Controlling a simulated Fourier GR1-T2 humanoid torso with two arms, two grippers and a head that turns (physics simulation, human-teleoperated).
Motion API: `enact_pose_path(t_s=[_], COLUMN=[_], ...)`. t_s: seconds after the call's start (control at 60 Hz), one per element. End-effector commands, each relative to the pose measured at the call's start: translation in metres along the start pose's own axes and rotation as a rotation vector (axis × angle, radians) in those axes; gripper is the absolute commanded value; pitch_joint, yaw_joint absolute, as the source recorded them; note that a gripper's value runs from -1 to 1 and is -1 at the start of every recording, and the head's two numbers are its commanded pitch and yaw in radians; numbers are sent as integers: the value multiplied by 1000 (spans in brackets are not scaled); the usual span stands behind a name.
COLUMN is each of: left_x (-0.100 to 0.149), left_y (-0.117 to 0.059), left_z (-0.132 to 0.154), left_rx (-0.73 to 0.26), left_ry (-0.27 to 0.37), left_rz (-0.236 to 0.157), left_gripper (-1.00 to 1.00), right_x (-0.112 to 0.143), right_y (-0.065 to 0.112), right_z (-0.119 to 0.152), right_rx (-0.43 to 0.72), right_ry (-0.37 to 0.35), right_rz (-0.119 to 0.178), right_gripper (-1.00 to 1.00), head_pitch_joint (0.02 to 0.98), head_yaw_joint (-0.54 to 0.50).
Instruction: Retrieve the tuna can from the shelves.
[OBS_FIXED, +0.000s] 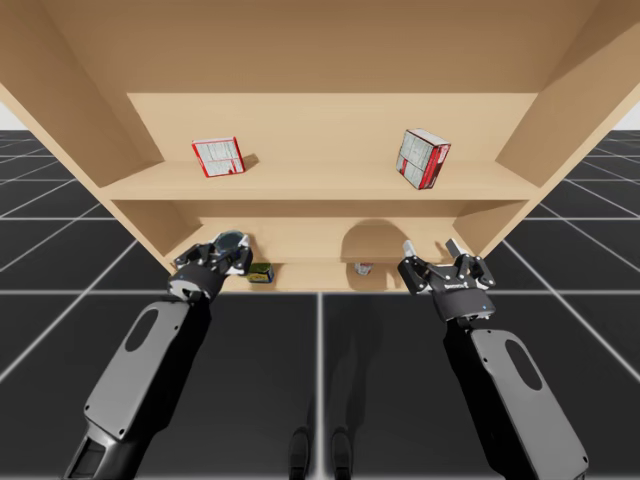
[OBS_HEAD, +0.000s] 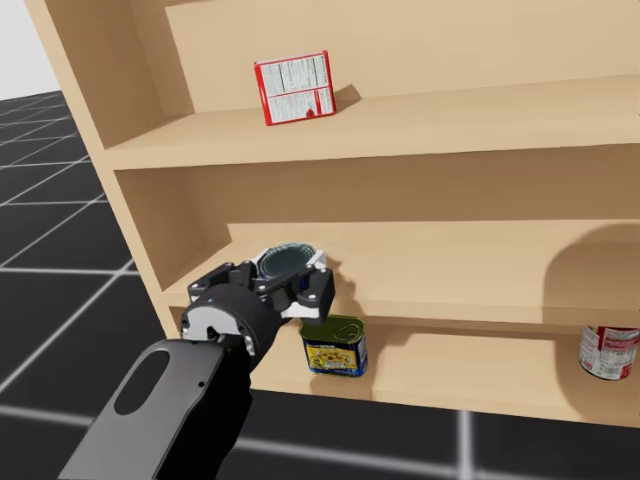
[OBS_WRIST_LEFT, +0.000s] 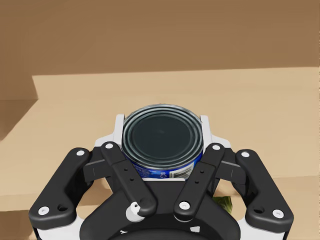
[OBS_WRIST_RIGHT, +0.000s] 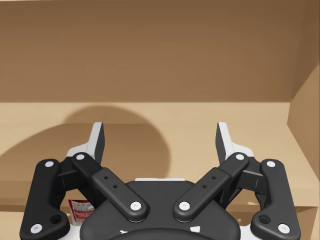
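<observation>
High view: left gripper (OBS_FIXED: 230, 247) is at the front of the middle shelf (OBS_FIXED: 300, 240), clamped on the tuna can (OBS_FIXED: 229, 239). Right gripper (OBS_FIXED: 437, 250) is near that shelf's right end, fingers spread, holding nothing.

Head view: can is upright in the left claw, lid up, at the shelf's front edge. Can't tell if it's lifted or resting on the shelf. Green tin (OBS_HEAD: 335, 345) sits just below on the bottom shelf (OBS_HEAD: 470, 375). Red box (OBS_HEAD: 294, 88) up top, not ours.

Left wrist view: both pads (OBS_WRIST_LEFT: 119, 125) press on the can's sides, opposite each other. Grip looks solid.

Right wrist view: jaws wide apart, bare shelf ahead.

Step, as I read it: grasp done, extraction not yet done. Next move: pull straight back, keep the can level, don't dip onto the green tin.
</observation>
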Motion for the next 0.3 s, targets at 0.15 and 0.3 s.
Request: enact_pose_path(t_s=[0.15,0.3], left_x=[-4,-8], left_y=[3,5], left_z=[49,74], left_rx=[-121,-123], left_ry=[-22,-31], left_rz=[-9,-32], left_gripper=[970,1000], right_x=[-1,-1], right_y=[0,0], right_z=[-1,-1], right_rx=[-1,-14], right_ry=[1,-8], right_rz=[1,6], right_gripper=[-1000,-1000], head_pitch_joint=[554,551], head_yaw_joint=[290,280])
